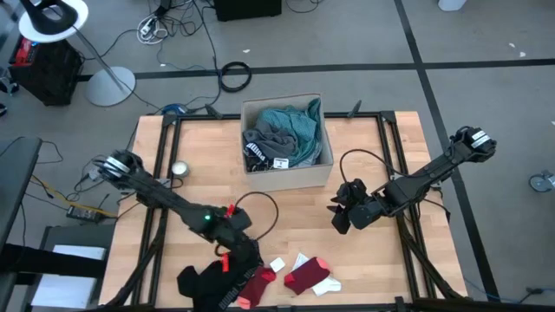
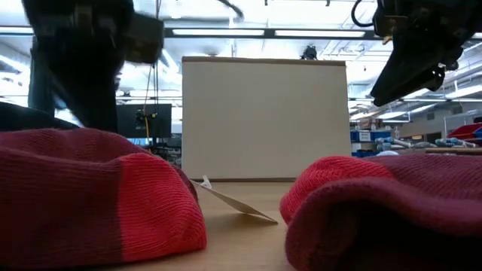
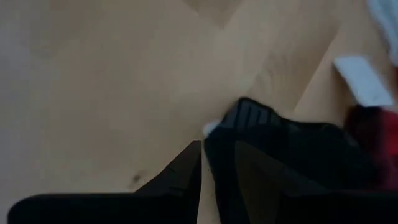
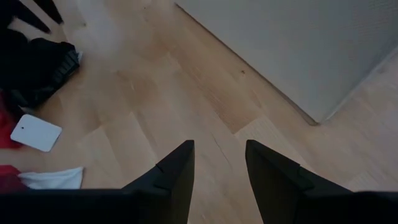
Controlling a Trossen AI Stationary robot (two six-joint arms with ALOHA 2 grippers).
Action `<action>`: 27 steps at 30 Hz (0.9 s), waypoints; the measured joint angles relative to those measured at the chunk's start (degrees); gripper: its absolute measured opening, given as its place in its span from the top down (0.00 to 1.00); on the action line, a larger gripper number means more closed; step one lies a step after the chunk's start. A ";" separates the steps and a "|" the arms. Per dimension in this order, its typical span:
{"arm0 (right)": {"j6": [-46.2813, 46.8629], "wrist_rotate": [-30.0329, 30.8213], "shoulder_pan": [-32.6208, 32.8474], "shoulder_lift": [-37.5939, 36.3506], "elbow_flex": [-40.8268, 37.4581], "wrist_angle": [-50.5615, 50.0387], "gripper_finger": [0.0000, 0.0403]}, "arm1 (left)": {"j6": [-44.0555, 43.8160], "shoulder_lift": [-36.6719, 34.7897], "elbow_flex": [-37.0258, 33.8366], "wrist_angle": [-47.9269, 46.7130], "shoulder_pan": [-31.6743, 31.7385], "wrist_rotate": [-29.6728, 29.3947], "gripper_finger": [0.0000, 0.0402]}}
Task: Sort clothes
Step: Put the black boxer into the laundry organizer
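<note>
Clothes [image 1: 232,276] wait at the counter's near edge, under your left gripper.
Its fingers are still open over the black garment [image 1: 201,282]; red socks [image 1: 305,275] lie just beside. Your right gripper [image 1: 340,211], open and empty, hovers farther off.

The table [image 1: 381,173] is pale matt wood, the box [image 1: 299,176] plain matt cardboard, and the red socks [image 2: 98,192] coarse ribbed knit cloth.

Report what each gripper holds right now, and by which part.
The right gripper is open over bare table, holding nothing. The left gripper is down at the black garment; it does not grip it yet.
</note>
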 joint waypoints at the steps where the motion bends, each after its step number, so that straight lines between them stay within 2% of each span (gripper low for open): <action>1: -0.36 -0.04 0.00 0.00 0.00 0.52 0.64 | 0.08 1.27 0.00 0.95 0.16 1.63 0.74; 6: -2.72 -0.02 -0.22 0.00 0.00 1.07 0.64 | 2.74 5.44 0.00 7.08 0.85 8.45 0.75; 8: -3.28 -0.02 -0.66 -0.01 0.00 1.05 0.64 | 3.63 5.75 0.00 6.37 1.70 9.81 0.81; 10: -3.59 0.00 -1.28 -0.13 0.00 1.06 0.64 | 5.55 5.55 -0.01 5.40 2.60 10.04 0.92; 12: -4.20 0.00 -2.02 -0.13 0.00 1.06 0.65 | 7.47 4.70 -0.02 4.68 3.40 9.74 0.97; 19: -4.24 0.05 -2.95 -0.33 0.00 1.21 0.65 | 12.29 0.49 -0.02 0.64 7.30 6.35 1.00; 27: -4.78 0.05 -2.95 -0.31 0.00 1.19 0.65 | 17.32 -11.75 -0.02 -4.60 11.70 -0.25 1.00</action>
